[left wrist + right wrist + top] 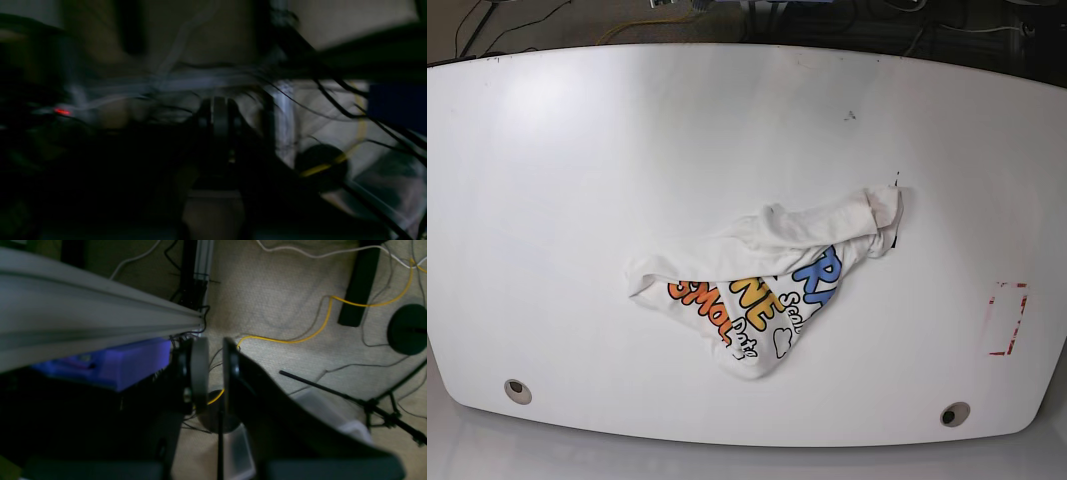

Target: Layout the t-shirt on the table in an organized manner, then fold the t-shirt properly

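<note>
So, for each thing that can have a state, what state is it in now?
t-shirt: crumpled in a heap, print partly showing, not laid out, not folded.
table: carries the t-shirt near its middle.
left claw: shut, empty, off the table; view dark and blurred.
right claw: narrow gap between its fingers, nothing in it, over the floor.
yellow cable: lying loose on the floor.

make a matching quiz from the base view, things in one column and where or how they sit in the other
Things:
1. t-shirt
2. red mark
3. grommet hole
4. table

Places or states:
a. near corner on the view's left
b. crumpled near the middle, print partly showing
c. glossy white, under everything
d. near the edge on the view's right

Pairs: 1-b, 2-d, 3-a, 4-c
</note>
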`<state>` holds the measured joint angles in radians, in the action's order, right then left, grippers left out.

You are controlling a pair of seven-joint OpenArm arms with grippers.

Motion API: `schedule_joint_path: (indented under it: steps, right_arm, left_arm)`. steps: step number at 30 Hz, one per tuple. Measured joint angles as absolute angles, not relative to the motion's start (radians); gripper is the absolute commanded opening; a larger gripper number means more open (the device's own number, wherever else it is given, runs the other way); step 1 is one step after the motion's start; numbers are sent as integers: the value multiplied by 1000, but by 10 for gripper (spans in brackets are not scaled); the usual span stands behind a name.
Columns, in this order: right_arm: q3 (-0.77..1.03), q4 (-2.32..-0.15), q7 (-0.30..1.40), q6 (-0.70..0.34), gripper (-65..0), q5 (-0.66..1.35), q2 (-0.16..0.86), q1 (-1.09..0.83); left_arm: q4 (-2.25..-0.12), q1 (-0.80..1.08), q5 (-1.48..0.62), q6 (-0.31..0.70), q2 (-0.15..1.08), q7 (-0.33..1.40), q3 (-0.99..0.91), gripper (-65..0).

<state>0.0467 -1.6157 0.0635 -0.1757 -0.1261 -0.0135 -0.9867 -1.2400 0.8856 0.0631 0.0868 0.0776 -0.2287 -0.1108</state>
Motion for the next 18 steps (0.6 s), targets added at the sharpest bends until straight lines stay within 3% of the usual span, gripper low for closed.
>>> schedule_joint_path:
  steps: [11, 18]
  right_arm:
    - [51, -1836, 72, -179, -575, -69, -13, -1156]
    - [145, -1945, 66, -174, -577, 47, -17, -1225]
  left_arm:
    - [-1541, 1077, 63, 100, 75, -220, -109, -649]
    - [-1715, 1168, 64, 96, 78, -221, -115, -650]
